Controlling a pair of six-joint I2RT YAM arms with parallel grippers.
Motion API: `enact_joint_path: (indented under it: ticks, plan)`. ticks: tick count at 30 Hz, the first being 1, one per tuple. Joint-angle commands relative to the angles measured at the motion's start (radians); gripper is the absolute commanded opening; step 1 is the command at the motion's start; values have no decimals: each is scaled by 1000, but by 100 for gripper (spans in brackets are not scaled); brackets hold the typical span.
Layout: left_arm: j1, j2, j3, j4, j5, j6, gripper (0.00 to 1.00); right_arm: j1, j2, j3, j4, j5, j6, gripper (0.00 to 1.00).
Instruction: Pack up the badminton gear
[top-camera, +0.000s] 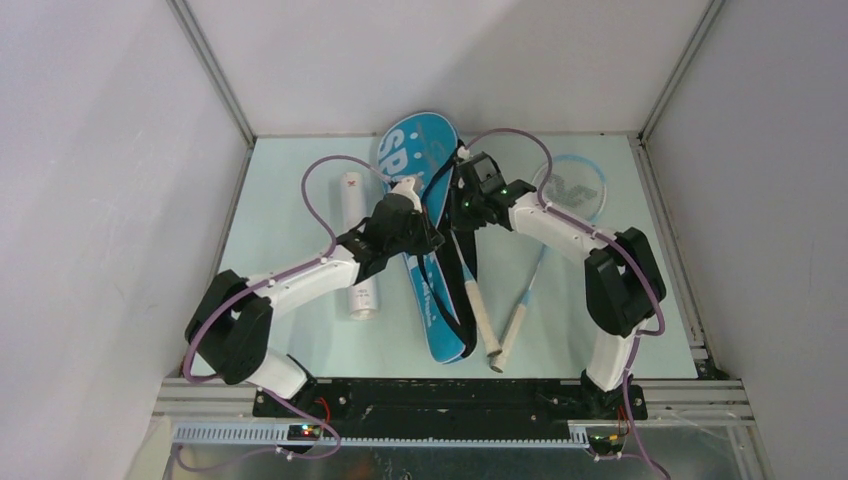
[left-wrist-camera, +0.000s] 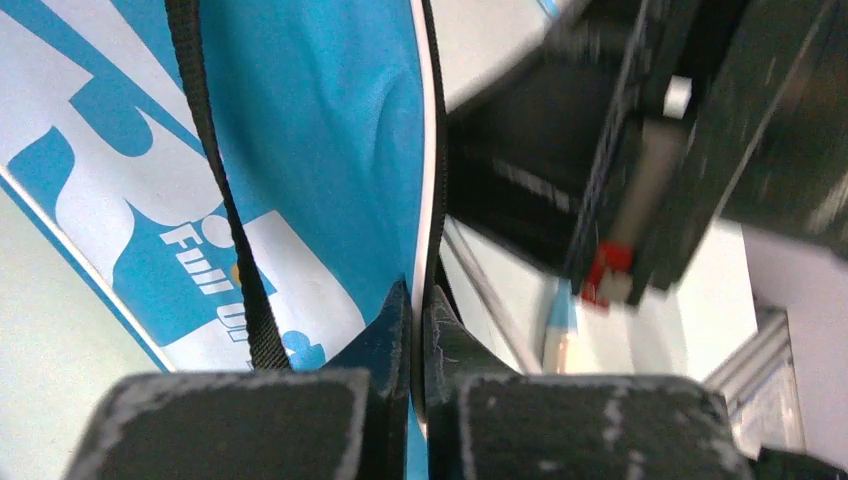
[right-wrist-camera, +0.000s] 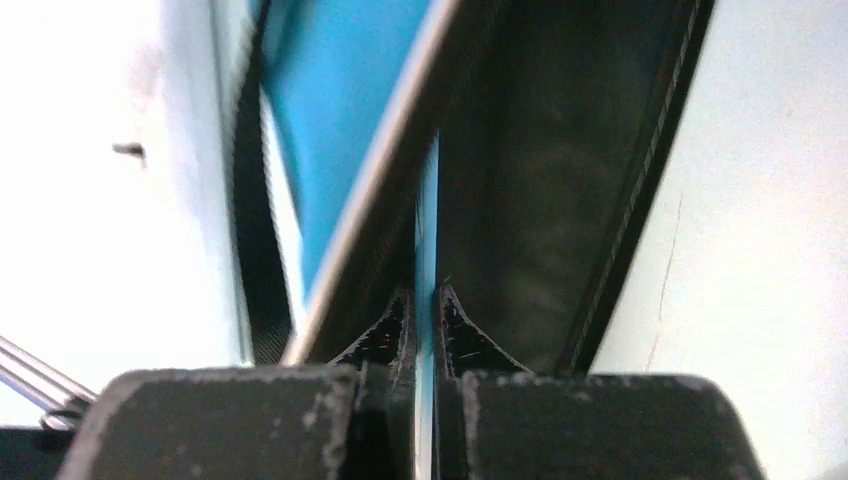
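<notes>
In the blue bag (top-camera: 408, 150) one racket (top-camera: 482, 320) was possibly seated, handle left out; view obscured. Left gripper (left-wrist-camera: 420, 300) was pinched tight on the bag's edge, right gripper on a racket's shaft.

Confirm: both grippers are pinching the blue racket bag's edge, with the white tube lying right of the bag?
Not quite. The top view shows the white tube lying left of the blue racket bag, not right. The left gripper does pinch its edge, but the right gripper pinches a racket's shaft.

Left gripper (top-camera: 432, 232) seemingly pinches bag, right gripper (top-camera: 462, 205) a racket's shaft.
</notes>
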Motion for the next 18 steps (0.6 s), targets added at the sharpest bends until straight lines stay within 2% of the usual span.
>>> enact_joint_path:
  ticks: [1,11,15,18]
  plan:
    - [-15,-55,-18,90,189,49,0,-19,-1,14,246,-23,63,0]
    - [-16,-118,-68,139,329,31,0,-24,65,-15,447,136,100,0]
    - [-16,-133,-76,138,322,23,0,-7,92,-19,507,131,126,0]
    - [-17,-128,-76,135,306,19,0,17,107,-23,504,194,125,0]
